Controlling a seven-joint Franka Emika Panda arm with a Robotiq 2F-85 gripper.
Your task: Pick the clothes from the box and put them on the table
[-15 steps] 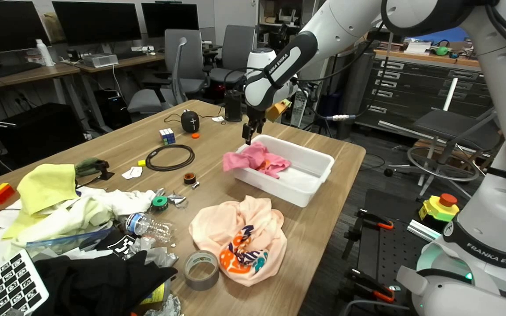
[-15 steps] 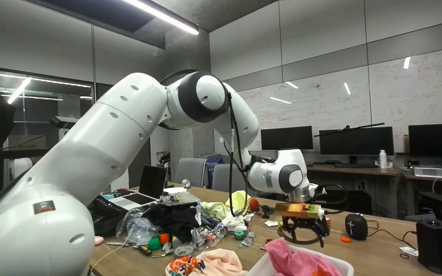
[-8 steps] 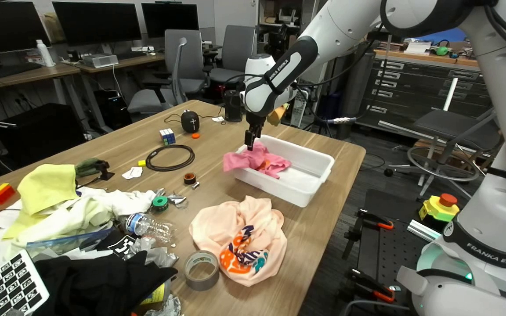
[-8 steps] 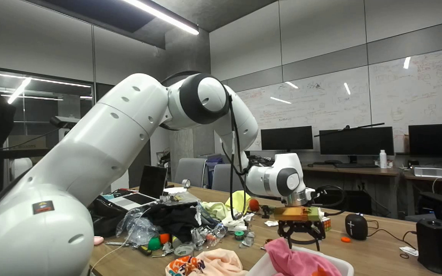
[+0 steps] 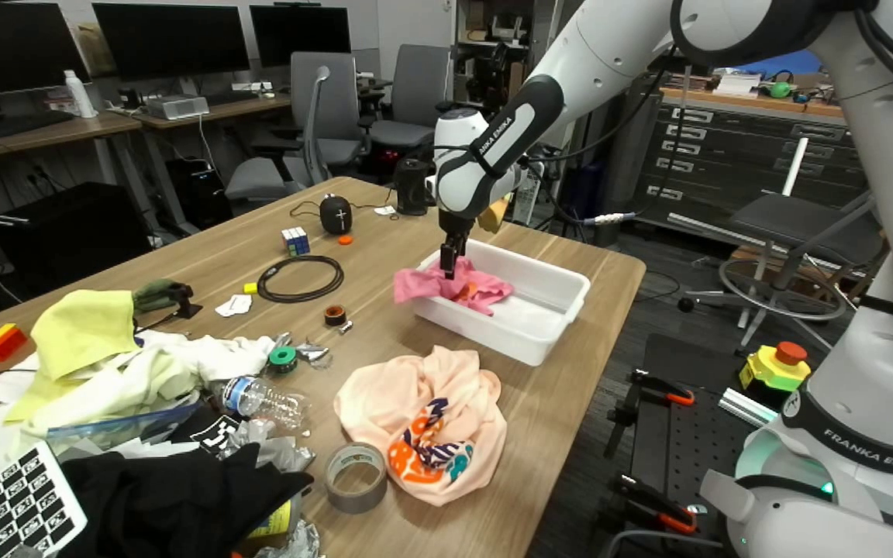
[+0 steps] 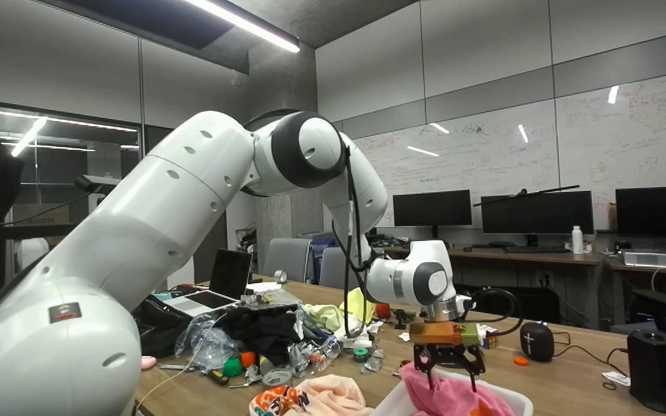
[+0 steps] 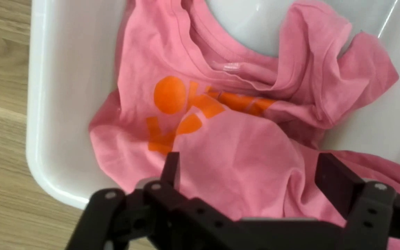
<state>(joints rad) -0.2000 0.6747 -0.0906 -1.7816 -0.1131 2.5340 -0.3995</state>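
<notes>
A pink shirt with orange print [image 7: 234,146] lies crumpled in the white plastic box [image 7: 35,121]. The shirt [image 5: 485,293] fills one end of the box [image 5: 493,335] and hangs over its rim. It also shows in an exterior view [image 6: 454,400]. My gripper [image 7: 250,168] is open, with its two black fingers apart over the shirt. In both exterior views the fingertips [image 5: 449,273] [image 6: 452,386] are at the cloth. I cannot tell if they touch it. A peach garment with a colourful print [image 5: 423,418] lies on the wooden table [image 5: 384,325] beside the box.
A tape roll [image 5: 356,477], a water bottle [image 5: 264,399] and a green spool [image 5: 282,358] lie near the peach garment. A pile of clothes [image 5: 136,364] covers one side of the table. A coiled cable [image 5: 299,279], a cube [image 5: 295,241] and a speaker [image 5: 336,214] are farther back.
My gripper has moved down from above the box's end to the pink shirt, its fingers staying open. The shirt and box have not moved.
</notes>
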